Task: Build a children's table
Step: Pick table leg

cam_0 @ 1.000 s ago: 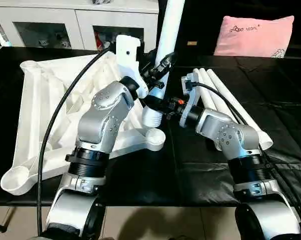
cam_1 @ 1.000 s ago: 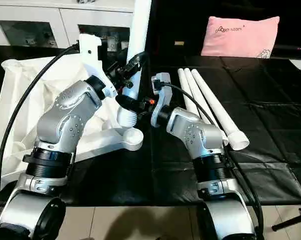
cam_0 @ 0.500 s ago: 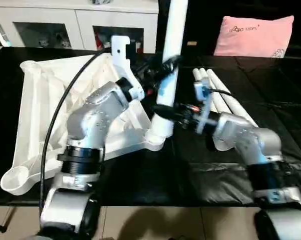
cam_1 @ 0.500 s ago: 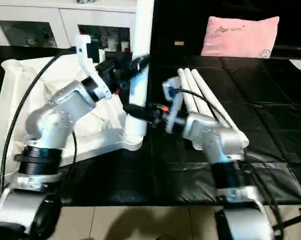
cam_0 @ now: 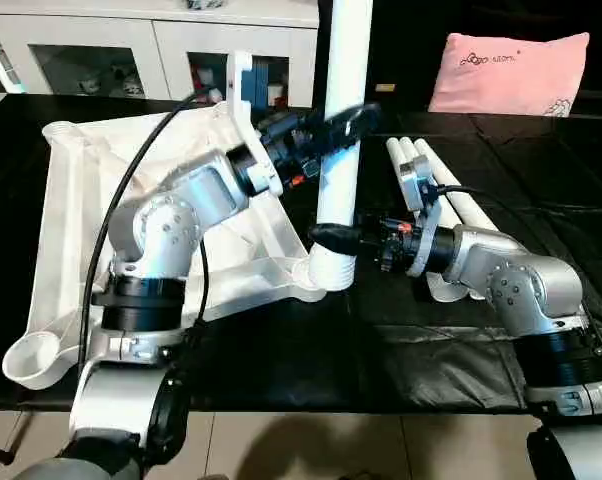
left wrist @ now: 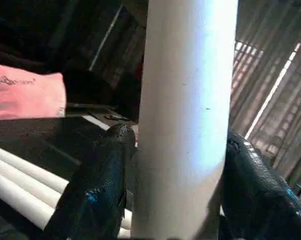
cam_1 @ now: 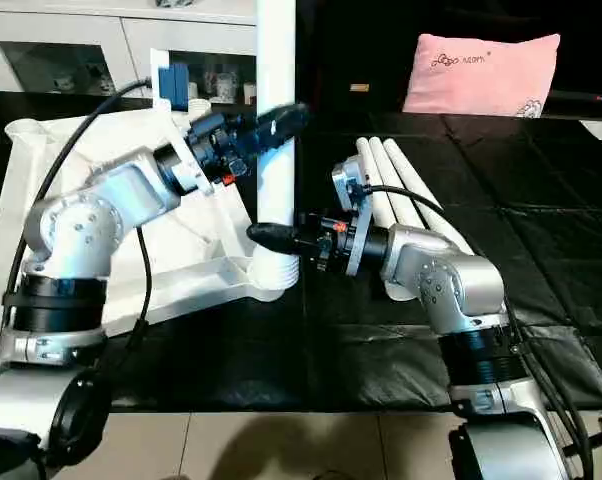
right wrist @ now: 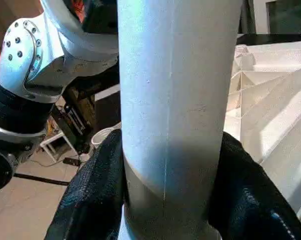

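Upright leg top beyond the frame edge, corner socket mostly hidden.

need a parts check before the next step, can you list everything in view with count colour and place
white plastic tabletop: 1, white, ribbed underside up on the black table cover, robot's left
upright white tube leg: 1, white, standing at the tabletop's near corner socket, held by both grippers
loose white tube legs: 3, white, lying side by side on the cover, robot's right
black table cover: 1, black, under everything
pink pillow: 1, pink, far right
white cabinet with glass doors: 1, white, behind the table
left gripper: 1, black fingers, high on the upright leg
right gripper: 1, black fingers, low on the upright leg
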{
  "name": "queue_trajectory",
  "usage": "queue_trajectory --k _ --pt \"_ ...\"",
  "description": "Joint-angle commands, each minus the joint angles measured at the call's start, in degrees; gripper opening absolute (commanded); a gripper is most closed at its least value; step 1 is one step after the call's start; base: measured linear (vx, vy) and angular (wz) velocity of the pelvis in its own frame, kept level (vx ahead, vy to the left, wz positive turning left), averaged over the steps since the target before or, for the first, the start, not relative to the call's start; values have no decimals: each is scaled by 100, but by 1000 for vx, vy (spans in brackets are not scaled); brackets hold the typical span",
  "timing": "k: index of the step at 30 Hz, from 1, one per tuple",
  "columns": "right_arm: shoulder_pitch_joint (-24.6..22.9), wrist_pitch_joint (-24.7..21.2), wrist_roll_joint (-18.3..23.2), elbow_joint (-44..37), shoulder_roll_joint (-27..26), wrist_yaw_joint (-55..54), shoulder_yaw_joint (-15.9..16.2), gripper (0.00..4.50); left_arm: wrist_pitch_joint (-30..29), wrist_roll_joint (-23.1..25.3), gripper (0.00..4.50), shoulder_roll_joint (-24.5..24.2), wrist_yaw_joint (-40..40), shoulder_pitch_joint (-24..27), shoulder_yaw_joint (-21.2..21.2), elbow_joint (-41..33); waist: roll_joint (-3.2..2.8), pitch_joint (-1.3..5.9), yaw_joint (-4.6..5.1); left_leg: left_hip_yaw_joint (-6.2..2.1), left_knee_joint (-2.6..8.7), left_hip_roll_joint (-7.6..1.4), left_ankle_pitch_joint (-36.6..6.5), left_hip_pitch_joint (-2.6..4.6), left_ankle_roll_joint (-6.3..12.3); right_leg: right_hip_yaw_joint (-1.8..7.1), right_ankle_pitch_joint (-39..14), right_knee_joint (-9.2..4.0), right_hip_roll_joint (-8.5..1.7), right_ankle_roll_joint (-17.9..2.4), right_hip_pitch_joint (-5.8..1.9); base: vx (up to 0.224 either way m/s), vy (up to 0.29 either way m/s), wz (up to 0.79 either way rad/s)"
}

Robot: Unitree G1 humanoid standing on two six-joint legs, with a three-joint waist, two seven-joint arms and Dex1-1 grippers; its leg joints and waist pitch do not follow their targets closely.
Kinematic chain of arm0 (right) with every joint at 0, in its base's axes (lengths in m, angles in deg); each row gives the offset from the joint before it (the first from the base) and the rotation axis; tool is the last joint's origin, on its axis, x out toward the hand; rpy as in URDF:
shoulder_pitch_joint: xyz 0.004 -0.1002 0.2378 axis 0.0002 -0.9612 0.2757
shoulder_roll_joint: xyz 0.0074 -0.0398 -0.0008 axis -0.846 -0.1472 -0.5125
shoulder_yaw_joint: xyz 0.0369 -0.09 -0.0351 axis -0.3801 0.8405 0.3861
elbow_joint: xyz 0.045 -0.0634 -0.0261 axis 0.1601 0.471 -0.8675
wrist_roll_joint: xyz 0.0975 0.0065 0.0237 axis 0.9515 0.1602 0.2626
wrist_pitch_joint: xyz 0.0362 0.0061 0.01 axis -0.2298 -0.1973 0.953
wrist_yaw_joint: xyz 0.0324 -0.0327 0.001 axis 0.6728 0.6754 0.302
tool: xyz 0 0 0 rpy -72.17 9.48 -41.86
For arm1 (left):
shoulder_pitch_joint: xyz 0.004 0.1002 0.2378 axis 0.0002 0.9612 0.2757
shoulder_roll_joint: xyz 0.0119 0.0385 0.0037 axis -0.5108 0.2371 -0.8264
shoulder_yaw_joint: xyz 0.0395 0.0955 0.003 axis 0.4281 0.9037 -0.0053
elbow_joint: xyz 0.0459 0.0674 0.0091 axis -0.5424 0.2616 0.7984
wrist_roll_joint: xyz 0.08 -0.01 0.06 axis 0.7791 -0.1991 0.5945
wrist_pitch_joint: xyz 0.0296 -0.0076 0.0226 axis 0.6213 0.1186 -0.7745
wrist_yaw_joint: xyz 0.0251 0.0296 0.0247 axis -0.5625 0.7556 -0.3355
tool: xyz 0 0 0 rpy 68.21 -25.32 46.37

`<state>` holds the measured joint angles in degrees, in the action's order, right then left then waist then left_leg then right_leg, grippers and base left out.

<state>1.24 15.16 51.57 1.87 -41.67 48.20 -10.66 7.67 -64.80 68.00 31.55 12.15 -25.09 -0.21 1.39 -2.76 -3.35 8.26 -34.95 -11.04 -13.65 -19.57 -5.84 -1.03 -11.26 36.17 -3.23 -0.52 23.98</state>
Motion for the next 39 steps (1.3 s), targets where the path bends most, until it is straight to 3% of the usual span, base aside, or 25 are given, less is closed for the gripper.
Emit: queue_trajectory --k 1,7,17,19,21,25,29,39 --pt "-16 -4 28 -167 72 68 25 193 -78 -14 228 -41 65 -7 60 -159 -1 412 -24 86 295 -40 576 -74 507 162 900 -268 -277 -1817 -517 0 0 0" --pt "-2 90 -53 -131 46 32 35 193 -41 11 191 -28 -58 -34 32 -108 -15 408 -28 82 301 -48 549 -64 488 158 820 -275 -276 -1794 -507 0 0 0" --pt "62 287 -300 27 52 -136 44 193 67 216 184 -56 -205 -143 91 -67 -10 410 -25 83 298 -41 564 -68 476 159 868 -271 -274 -1789 -517 0 0 0" --pt "130 173 -251 134 13 -243 -38 263 68 233 184 -77 -161 -127 148 -120 -13 415 -21 81 295 -40 585 -71 474 160 893 -267 -275 -1788 -518 0 0 0" --pt "207 44 -182 233 -9 -285 -111 263 64 279 184 -127 -79 -94 247 -184 -16 412 -22 78 300 -40 586 -67 470 158 874 -272 -277 -1789 -514 0 0 0" --pt "272 10 -176 275 51 -152 -72 305 21 312 182 -179 50 -78 363 -236 -31 418 -23 82 293 -40 614 -64 470 157 955 -261 -271 -1803 -511 0 0 0" --pt "389 -51 -174 312 182 102 17 346 -36 323 182 -215 262 -69 560 -376 3 419 -21 87 293 -49 593 -64 501 157 949 -255 -276 -1843 -518 0 0 0" --pt "502 -185 -224 442 291 439 268 360 -70 269 182 -154 347 -49 674 -536 16 417 -23 93 281 -49 639 -72 566 162 915 -253 -283 -1868 -513 0 0 0"
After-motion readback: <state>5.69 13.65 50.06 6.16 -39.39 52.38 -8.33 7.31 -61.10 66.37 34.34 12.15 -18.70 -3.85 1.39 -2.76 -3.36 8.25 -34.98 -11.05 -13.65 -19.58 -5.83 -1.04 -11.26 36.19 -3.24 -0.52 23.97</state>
